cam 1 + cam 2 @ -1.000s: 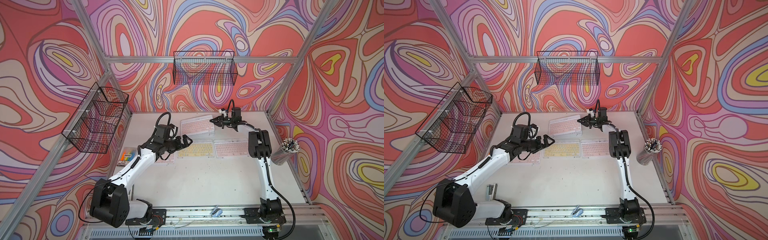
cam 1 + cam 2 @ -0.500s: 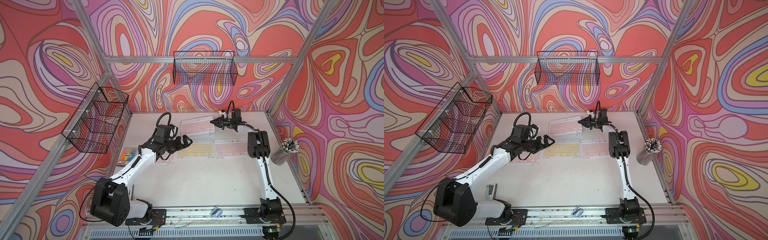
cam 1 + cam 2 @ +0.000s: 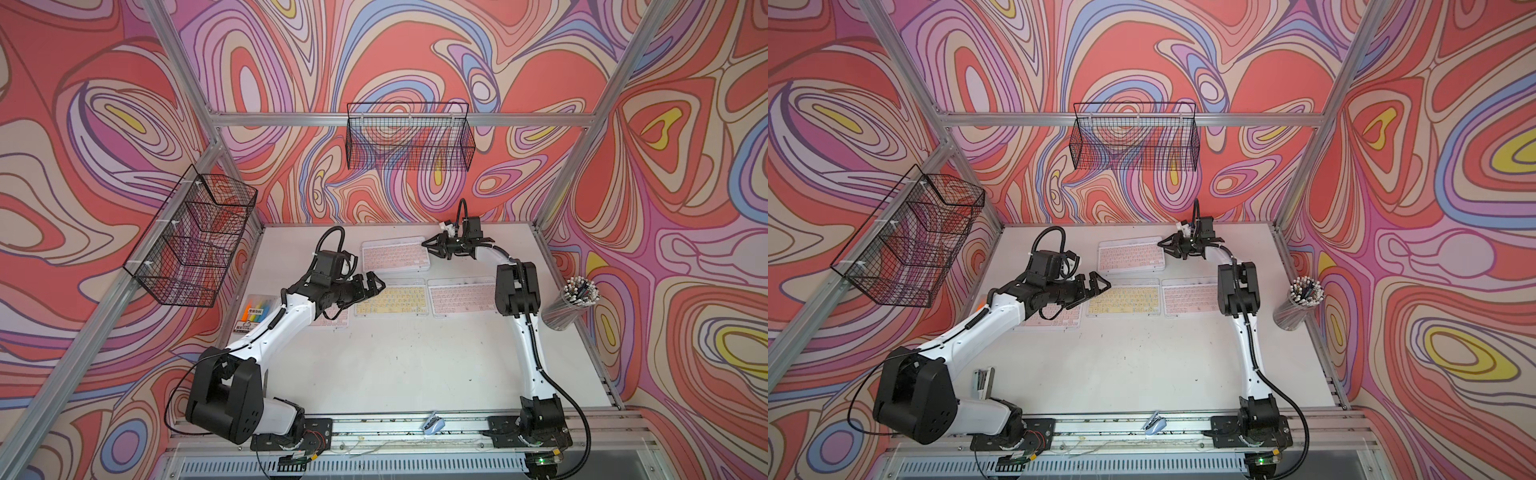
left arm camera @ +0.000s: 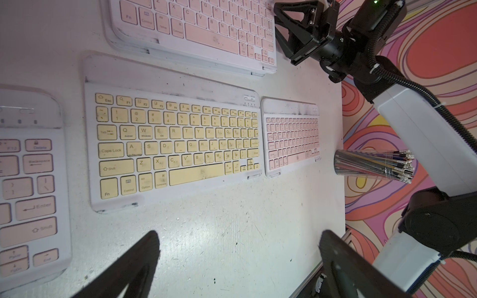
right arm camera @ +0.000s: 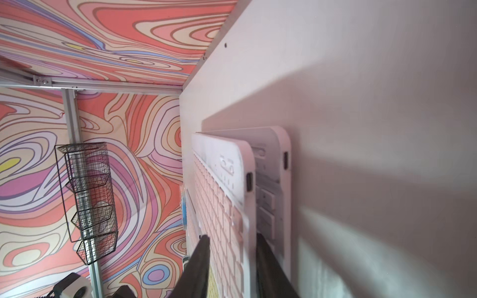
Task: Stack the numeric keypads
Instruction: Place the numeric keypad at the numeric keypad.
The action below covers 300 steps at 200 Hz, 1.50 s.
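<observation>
Left arm [image 3: 286, 320]: stretched forward and inward, elbow low, wrist level.
Left gripper [image 3: 377, 281]: spread wide, empty.
Right arm [image 3: 528, 345]: upright, forearm bent toward centre.
Right gripper [image 3: 433, 250]: rolled sideways, jaws partly apart (dark fingers [image 5: 201, 263], narrow gap).

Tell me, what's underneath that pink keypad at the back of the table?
Another keypad with pale keys lies under the pink keypad, offset so one end shows. The rest is covered, and whether more lie beneath cannot be seen.
</observation>
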Each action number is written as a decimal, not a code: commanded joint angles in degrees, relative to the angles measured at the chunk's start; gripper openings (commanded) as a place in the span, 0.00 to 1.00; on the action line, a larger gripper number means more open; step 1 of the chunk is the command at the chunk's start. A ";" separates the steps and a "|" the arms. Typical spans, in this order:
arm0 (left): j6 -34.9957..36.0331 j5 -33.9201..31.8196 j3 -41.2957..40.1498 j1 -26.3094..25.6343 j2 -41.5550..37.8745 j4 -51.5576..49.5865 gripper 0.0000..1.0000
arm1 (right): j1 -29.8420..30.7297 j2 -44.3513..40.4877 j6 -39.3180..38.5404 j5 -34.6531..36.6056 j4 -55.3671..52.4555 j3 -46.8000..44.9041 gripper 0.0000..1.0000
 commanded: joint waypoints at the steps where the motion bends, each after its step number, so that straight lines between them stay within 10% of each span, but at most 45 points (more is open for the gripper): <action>1: 0.70 0.38 0.20 0.41 0.80 0.19 0.99 | -0.39 -0.42 -2.59 2.84 -2.32 2.24 0.31; 81: 0.77 -0.07 -0.11 0.41 1.69 0.64 1.00 | -0.47 -1.85 -6.13 8.70 -7.12 4.04 0.42; 139: 2.85 -12.29 1.63 0.41 2.24 -4.10 1.00 | 0.45 -18.81 -11.57 26.00 -10.08 -7.37 0.69; 153: 2.94 -16.43 1.23 0.41 1.87 -3.97 1.00 | 2.01 -25.60 -15.48 34.44 -10.58 -13.10 0.98; 198: 2.62 -21.29 1.28 0.39 2.74 -2.99 1.00 | 11.54 -40.61 -27.69 60.25 -12.01 -27.31 0.99; 219: 0.98 -22.08 0.22 0.37 2.82 -1.02 1.00 | 12.73 -43.85 -22.60 58.37 -11.54 -33.30 0.98; 244: -0.66 -19.58 0.02 0.61 2.87 0.36 1.00 | 7.85 -43.64 -11.96 39.86 -8.90 -40.15 0.99; 300: 2.31 -15.97 1.40 0.28 4.92 -0.13 1.00 | 17.34 -48.83 -12.49 62.57 -17.12 -41.65 0.98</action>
